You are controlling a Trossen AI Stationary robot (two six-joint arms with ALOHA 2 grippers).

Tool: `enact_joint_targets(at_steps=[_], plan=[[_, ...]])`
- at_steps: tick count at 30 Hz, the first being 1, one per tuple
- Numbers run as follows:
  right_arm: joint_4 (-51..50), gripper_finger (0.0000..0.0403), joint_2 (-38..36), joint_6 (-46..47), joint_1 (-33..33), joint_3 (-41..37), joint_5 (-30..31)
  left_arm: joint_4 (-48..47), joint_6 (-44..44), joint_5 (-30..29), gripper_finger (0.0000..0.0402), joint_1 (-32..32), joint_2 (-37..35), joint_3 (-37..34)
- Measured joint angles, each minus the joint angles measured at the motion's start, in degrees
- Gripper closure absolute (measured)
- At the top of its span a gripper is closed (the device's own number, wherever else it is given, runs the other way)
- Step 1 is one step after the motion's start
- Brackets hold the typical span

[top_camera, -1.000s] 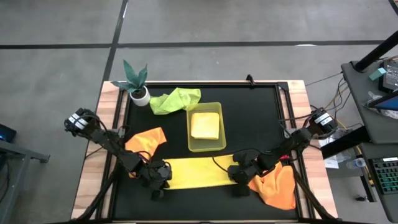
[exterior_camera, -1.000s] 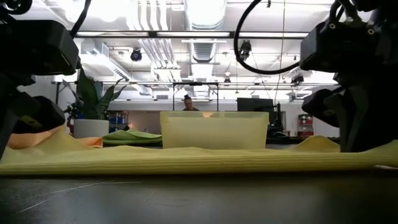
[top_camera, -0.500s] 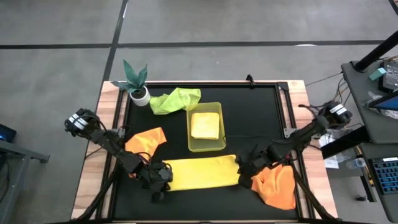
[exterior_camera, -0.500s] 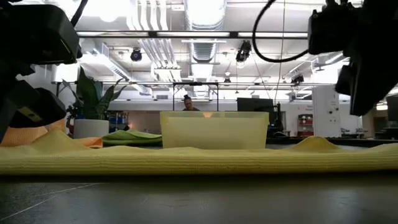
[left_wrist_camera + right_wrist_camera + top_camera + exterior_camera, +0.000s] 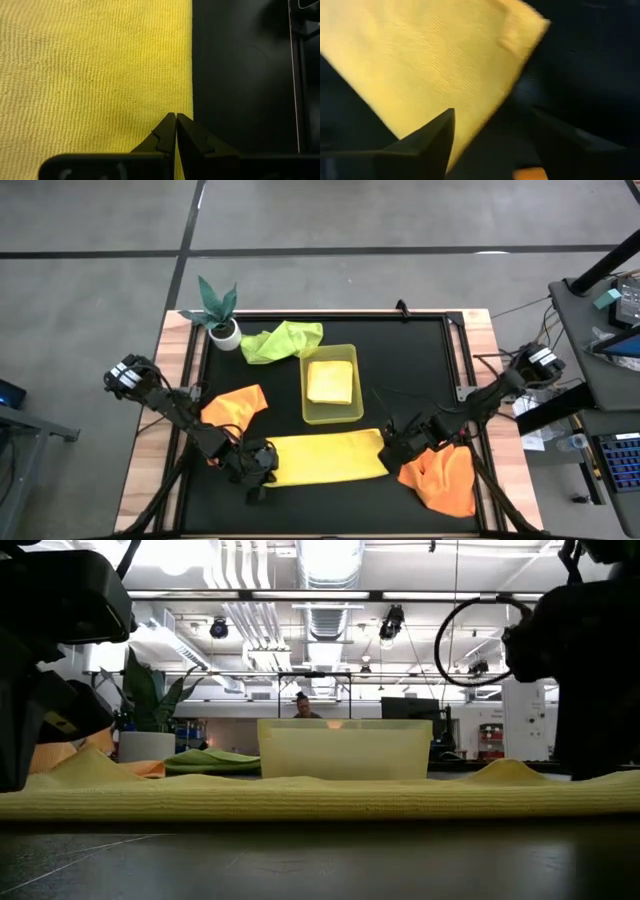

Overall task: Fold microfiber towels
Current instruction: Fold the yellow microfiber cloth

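Observation:
A yellow microfiber towel (image 5: 320, 458) lies as a long folded strip on the black mat near the table's near edge. My left gripper (image 5: 262, 465) is shut at the strip's left end, its tips (image 5: 176, 117) on the cloth (image 5: 95, 70) beside an edge. My right gripper (image 5: 398, 448) stands open just above the strip's right end. A corner of that end (image 5: 530, 25) shows beyond the fingers, with nothing between them (image 5: 495, 142). Two orange towels (image 5: 238, 405) (image 5: 445, 480) and a green one (image 5: 283, 340) lie crumpled on the mat. My left gripper rests its shut fingertips on the yellow towel close to one edge (image 5: 186, 107) at the strip's left end. It slants down from the table's left side. Whether any cloth is caught between the tips I cannot tell. The towel lies on the mat with its right end raised in a hump.
A yellow-green tray (image 5: 345, 416) with a folded yellow towel (image 5: 330, 382) in it stands at the middle of the table, just beyond the strip. A small potted plant (image 5: 220, 315) stands at the far left corner. In the low view, a person shows in the room behind (image 5: 302, 705).
My right gripper has opened and let go of the yellow towel's right end. It has rolled about its own line and drawn back toward the far right. The released end is still raised in a hump. My left gripper has stayed shut in place.

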Motion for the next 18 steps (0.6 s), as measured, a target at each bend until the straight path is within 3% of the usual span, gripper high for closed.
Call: enact_joint_targets(at_steps=[4, 9, 18], plan=[[8.8, 0.0132, 0.9, 0.4, -0.2, -2.1, -0.1, -0.1, 0.0, -0.6, 0.0402, 0.0, 0.0, 0.0], [12.5, 0.0115, 4.3, 0.4, -0.4, -2.4, 0.6, -0.5, 0.1, -1.6, 0.0402, 0.0, 0.0, -0.1], [28.3, 0.0135, 9.9, -4.7, -0.8, -2.5, 2.3, -0.4, 0.1, -2.0, 0.0402, 0.0, 0.0, -0.2]])
